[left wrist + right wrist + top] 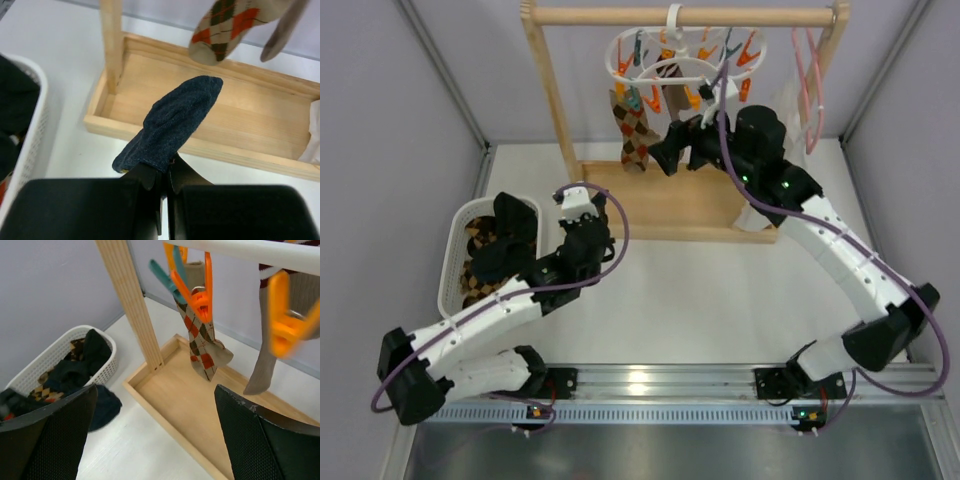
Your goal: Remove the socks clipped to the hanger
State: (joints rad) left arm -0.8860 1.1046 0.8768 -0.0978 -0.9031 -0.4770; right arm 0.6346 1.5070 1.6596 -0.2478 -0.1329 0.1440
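Holds navy sock clenched in L gripper, over near-left edge of rack base, right of basket. Has R gripper wide apart, grasping nothing, by hanger far centre. Shows argyle sock + beige sock clipped there.

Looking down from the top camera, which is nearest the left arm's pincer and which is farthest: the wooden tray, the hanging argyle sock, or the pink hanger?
1. The wooden tray: right in front of it, mid-scene.
2. The argyle sock: hanging over the tray's back-left part.
3. The pink hanger: off at the far right.
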